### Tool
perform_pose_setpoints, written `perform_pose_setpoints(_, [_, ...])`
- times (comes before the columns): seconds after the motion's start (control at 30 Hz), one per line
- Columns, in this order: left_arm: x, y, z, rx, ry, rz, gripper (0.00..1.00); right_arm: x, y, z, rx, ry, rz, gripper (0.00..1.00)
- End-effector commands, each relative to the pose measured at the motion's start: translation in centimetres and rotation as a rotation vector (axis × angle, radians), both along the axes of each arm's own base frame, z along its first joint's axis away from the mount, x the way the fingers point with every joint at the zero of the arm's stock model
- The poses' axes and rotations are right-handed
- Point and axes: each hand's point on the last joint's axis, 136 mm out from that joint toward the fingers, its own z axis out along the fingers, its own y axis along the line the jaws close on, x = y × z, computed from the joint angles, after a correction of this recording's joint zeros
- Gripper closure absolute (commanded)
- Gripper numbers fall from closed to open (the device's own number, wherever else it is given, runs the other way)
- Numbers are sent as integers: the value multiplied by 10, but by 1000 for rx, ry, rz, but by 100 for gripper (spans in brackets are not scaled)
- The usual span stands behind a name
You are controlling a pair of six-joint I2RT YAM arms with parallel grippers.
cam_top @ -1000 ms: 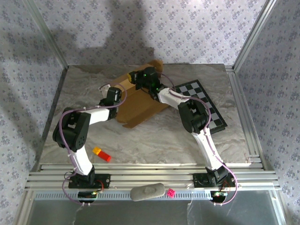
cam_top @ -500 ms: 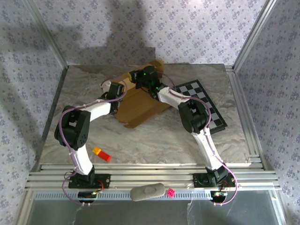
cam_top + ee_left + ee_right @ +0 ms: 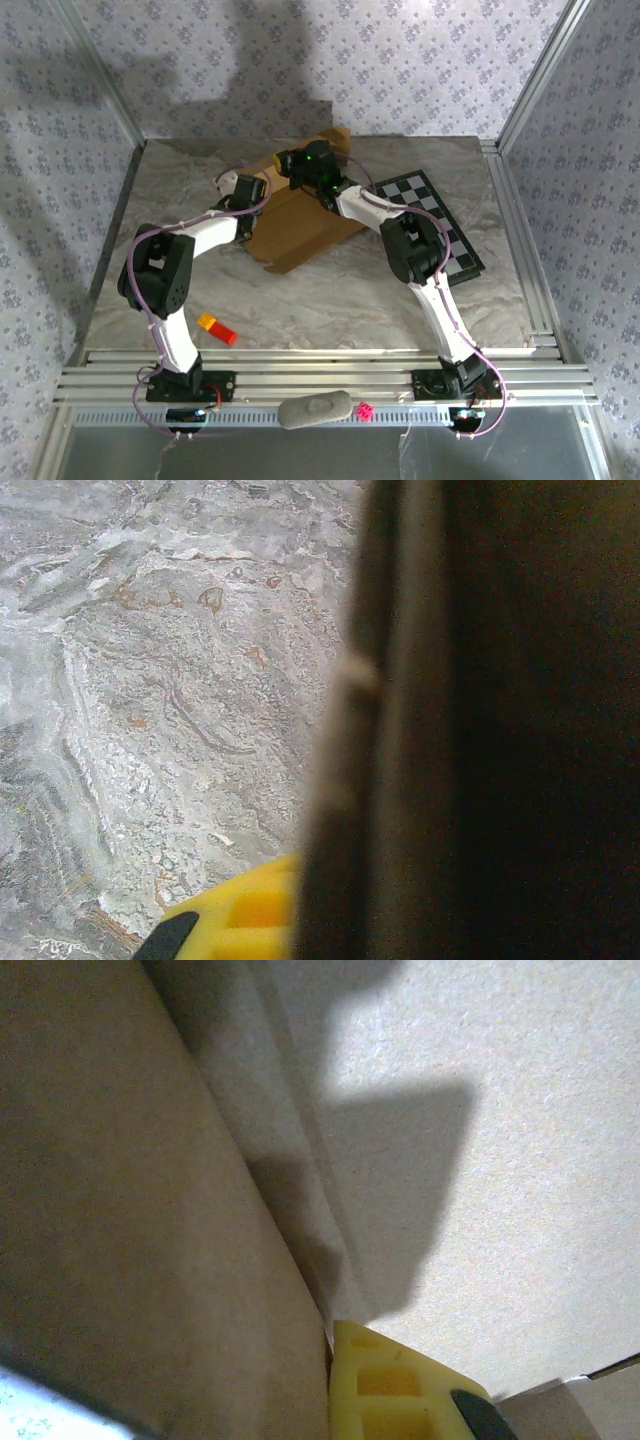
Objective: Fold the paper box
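The paper box point(image 3: 300, 228) is a brown cardboard sheet lying partly folded on the marble table point(image 3: 330, 290), with a flap standing up at the back point(image 3: 335, 140). My left gripper point(image 3: 250, 190) is at the box's left edge. In the left wrist view one yellow finger point(image 3: 235, 920) touches the dark, blurred edge of the cardboard point(image 3: 480, 720), which hides the other finger. My right gripper point(image 3: 296, 165) is at the middle of the box's back flap. In the right wrist view a cardboard flap point(image 3: 150, 1220) lies pressed against the one yellow finger point(image 3: 395, 1390) that shows.
A black-and-white checkered board point(image 3: 440, 225) lies to the right of the box, partly under the right arm. A red and yellow block point(image 3: 217, 328) sits near the front left. On the front rail rest a grey lump point(image 3: 315, 410) and a pink die point(image 3: 366, 411). Frame posts bound the table.
My left gripper has turned a little at the box's left edge. The right gripper and the raised flap have stayed put.
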Motion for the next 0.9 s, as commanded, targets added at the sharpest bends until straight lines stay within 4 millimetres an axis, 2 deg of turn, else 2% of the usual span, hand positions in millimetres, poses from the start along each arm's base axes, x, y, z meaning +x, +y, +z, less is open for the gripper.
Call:
perform_pose_setpoints(0.0, [-7, 15, -21, 68, 93, -1, 100, -27, 25, -17, 9, 100, 130, 100])
perform_pose_setpoints(0.03, [-7, 15, -19, 69, 88, -6, 100, -26, 25, -15, 11, 98, 131, 97])
perform_pose_setpoints(0.13, [-9, 16, -8, 74, 60, -20, 100, -28, 15, -8, 6, 97, 113, 75])
perform_pose_setpoints(0.23, [-8, 13, 11, 77, 23, -65, 100, -30, -7, 14, -26, 73, 89, 52])
perform_pose_setpoints(0.3, [-8, 7, 24, 69, -3, -125, 100, -34, -27, 36, -68, 41, 92, 40])
perform_pose_setpoints(0.37, [-6, 2, 38, 53, -20, -176, 100, -41, -47, 56, -112, 8, 113, 33])
perform_pose_setpoints(0.5, [-9, 2, 60, 6, -27, -233, 100, -60, -105, 89, -240, -43, 129, 22])
perform_pose_setpoints(0.7, [-16, -11, 85, -40, -7, -355, 100, -93, -181, 120, -390, -42, 133, 21])
perform_pose_setpoints(0.87, [-29, -26, 107, -119, 12, -446, 100, -120, -225, 143, -467, -1, 130, 29])
